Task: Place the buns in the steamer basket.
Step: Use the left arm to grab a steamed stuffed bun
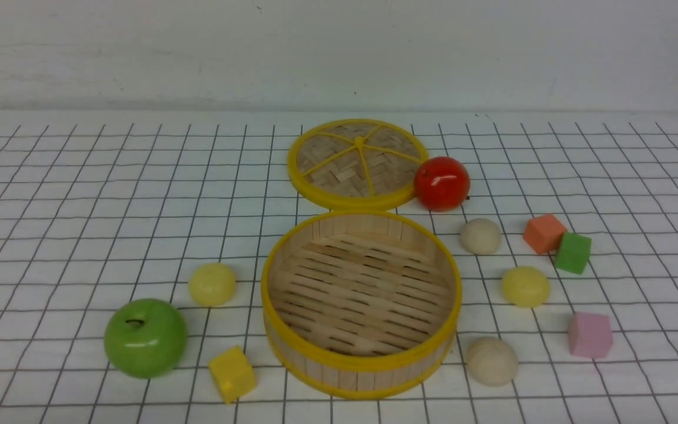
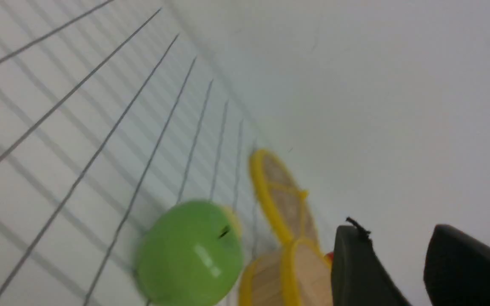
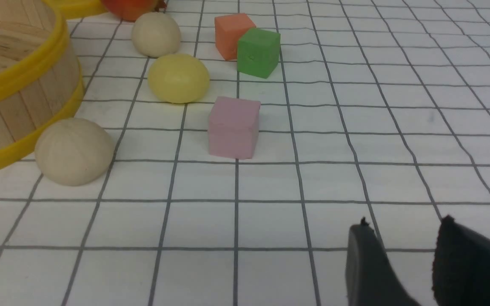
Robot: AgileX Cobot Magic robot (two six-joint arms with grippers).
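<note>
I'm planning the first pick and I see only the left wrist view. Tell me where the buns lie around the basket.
Observer: Three lie to the right of the basket: the far cream bun, the right yellow bun and the near cream bun.
Operator: Now give me the left side.
Observer: Only the left yellow bun is there, just beyond the green apple and apart from the basket.
Operator: Check inside the basket.
Observer: Nothing is in it. The slatted floor is bare.
</note>
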